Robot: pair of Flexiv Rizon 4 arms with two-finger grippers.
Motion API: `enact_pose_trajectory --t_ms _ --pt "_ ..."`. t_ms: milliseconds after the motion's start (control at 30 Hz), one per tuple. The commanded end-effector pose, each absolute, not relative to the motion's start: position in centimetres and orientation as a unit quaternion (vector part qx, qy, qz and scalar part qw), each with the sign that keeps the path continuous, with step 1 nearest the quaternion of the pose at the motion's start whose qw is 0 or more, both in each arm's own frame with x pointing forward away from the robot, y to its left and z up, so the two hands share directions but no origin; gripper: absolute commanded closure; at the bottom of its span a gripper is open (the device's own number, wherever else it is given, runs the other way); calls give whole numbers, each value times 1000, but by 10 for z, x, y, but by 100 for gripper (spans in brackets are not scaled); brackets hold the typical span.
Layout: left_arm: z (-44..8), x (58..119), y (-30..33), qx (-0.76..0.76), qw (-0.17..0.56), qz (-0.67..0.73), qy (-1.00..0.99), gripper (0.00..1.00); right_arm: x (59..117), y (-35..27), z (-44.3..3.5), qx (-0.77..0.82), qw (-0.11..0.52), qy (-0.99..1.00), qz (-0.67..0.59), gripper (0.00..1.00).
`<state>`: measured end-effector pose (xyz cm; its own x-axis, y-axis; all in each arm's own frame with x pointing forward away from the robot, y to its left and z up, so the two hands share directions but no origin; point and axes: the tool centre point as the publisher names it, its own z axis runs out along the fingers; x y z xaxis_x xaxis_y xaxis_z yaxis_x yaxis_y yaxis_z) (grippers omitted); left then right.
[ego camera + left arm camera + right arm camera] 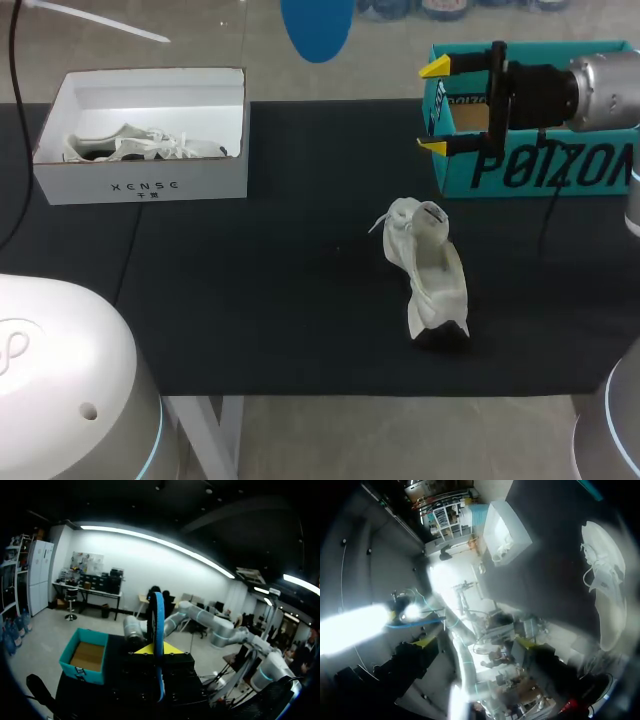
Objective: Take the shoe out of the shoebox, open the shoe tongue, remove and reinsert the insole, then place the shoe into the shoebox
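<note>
A white shoe (430,270) lies on the black mat right of the middle, its tongue pulled open; the right wrist view shows the shoe (605,595) too, off to one side of the gripper. A blue insole (317,30) hangs above the table's far edge. In the left wrist view my left gripper (158,650) is shut on the insole (158,630), seen edge-on between the yellow tips. My right gripper (433,108) hovers in front of the teal shoebox (540,165) at the back right, open wide and holding nothing.
A white shoebox (140,185) at the back left holds a second white shoe (140,145). The black mat (280,300) covers the table. My left arm's white base (60,390) fills the near left corner.
</note>
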<state>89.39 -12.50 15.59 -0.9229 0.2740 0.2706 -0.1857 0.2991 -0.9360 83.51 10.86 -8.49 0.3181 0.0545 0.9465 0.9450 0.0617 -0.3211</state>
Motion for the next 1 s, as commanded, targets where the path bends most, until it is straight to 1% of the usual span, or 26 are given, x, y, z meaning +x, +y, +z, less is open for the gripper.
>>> enact_pose_trajectory --t_ms 33,900,1000 --pt "156 894 -125 -28 194 591 -783 100 836 109 -85 -568 580 -441 -383 0" --pt "156 894 -125 -28 194 591 -783 100 836 109 -85 -568 580 -441 -383 0" --pt "154 873 -116 -77 145 603 -781 100 836 109 -85 -568 580 -441 -383 0"
